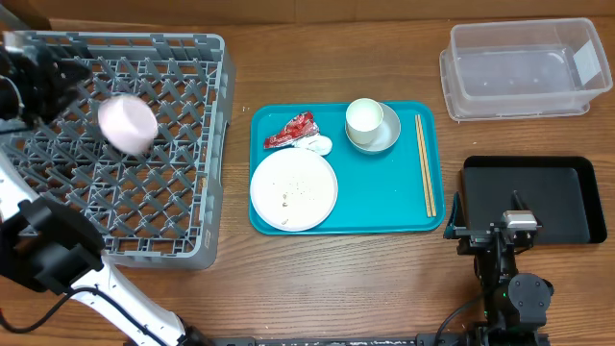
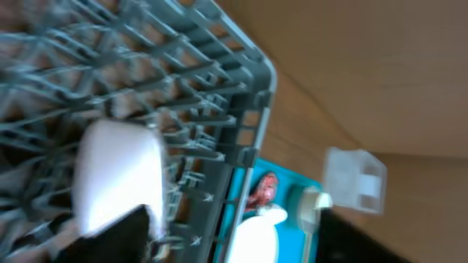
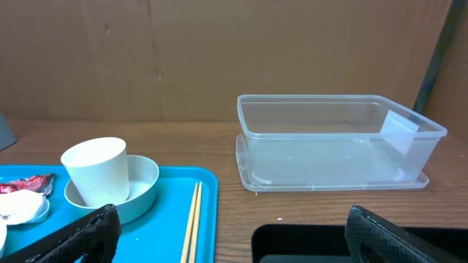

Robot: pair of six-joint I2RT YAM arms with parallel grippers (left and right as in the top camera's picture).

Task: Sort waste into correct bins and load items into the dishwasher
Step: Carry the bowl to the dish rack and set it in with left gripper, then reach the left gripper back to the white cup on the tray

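A pale bowl point(image 1: 127, 125) lies upturned on the lattice floor of the grey dishwasher rack point(image 1: 207, 144). My left gripper point(image 1: 77, 82) hovers open just up and left of it. In the blurred left wrist view the bowl point(image 2: 117, 175) sits by one dark finger point(image 2: 121, 234). The teal tray point(image 1: 384, 207) carries a red wrapper point(image 1: 290, 131), a white scrap point(image 1: 317, 144), a crumb-flecked plate point(image 1: 293, 190), a cup point(image 1: 364, 117) standing in a second bowl point(image 1: 386, 135), and chopsticks point(image 1: 425, 165). My right gripper point(image 1: 488, 219) is open over the black bin point(image 1: 567, 197), holding nothing.
The clear tub point(image 1: 524, 67) stands at the back right, seen close ahead in the right wrist view as the clear tub point(image 3: 336, 139). Bare wooden table lies between the rack, the teal tray and the two bins.
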